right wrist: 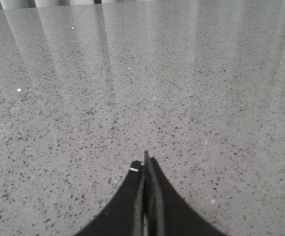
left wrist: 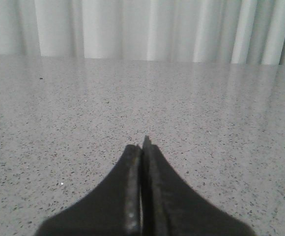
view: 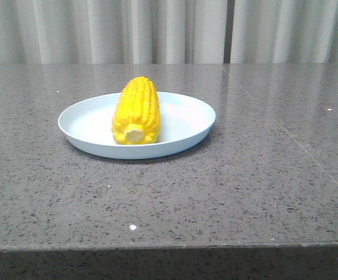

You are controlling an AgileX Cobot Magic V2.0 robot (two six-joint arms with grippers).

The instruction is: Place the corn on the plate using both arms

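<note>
The yellow corn [view: 136,109] lies on the pale light-blue plate [view: 186,119] in the front view, its pale stub end toward the camera and its tapered end pointing away. Neither arm shows in the front view. My left gripper [left wrist: 142,147] is shut and empty, over bare speckled table. My right gripper [right wrist: 145,164] is shut and empty, also over bare table. Neither wrist view shows the corn or the plate.
The grey speckled stone table [view: 245,186] has a seam running diagonally on its right side [view: 285,131]. Its front edge [view: 169,248] is near the camera. White curtains [view: 169,29] hang behind the table.
</note>
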